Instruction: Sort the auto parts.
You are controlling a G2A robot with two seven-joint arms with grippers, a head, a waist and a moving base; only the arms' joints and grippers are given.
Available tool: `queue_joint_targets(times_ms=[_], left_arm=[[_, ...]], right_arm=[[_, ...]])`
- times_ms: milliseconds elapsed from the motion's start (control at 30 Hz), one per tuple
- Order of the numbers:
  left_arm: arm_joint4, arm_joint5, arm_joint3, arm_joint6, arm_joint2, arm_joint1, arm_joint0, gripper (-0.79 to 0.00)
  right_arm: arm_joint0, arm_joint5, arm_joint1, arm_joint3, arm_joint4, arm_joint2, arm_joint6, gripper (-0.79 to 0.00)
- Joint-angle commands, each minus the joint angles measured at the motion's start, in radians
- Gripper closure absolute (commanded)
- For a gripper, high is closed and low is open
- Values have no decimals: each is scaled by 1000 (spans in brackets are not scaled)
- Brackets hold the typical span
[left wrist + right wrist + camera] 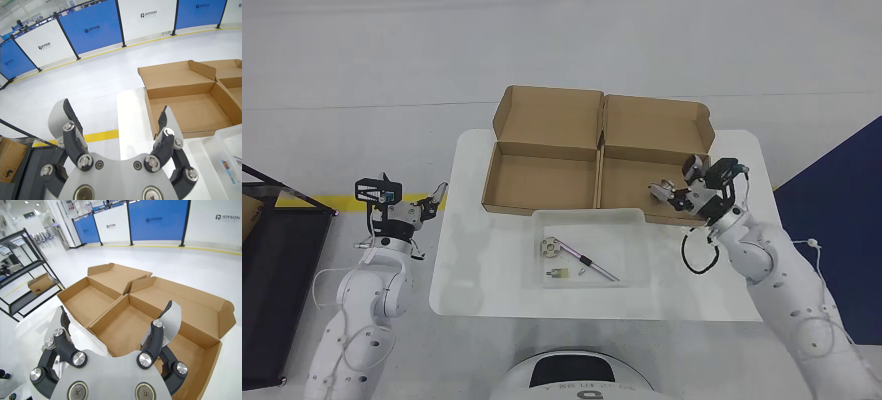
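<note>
The clear tray (542, 216) holds a slim rod (594, 265) and perhaps two small fittings (552, 245). Two open cartons (540, 182) sit behind it. Both grippers are spread: the right gripper (116, 305) just beyond the tray's far right corner, the left gripper (115, 103) well left of the tray.

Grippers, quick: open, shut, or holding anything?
Left gripper: open, holding nothing.
Right gripper: open, holding nothing.

White arm shells (772, 270); blk cable (688, 262); silver screws (85, 161).
</note>
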Motion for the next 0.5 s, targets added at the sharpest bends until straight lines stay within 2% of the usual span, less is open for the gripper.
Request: queue_joint_targets(times_ms=[0,367,467], left_arm=[[0,0,0,0,0,0,0,-785],[0,0,0,0,0,0,0,-785],[0,0,0,0,0,0,0,-785]], right_arm=[[2,2,0,3,0,-1,1,-785],[1,1,-1,2,-3,-6,8,-785],[29,21,-7,-39,-74,-66,146,-785]])
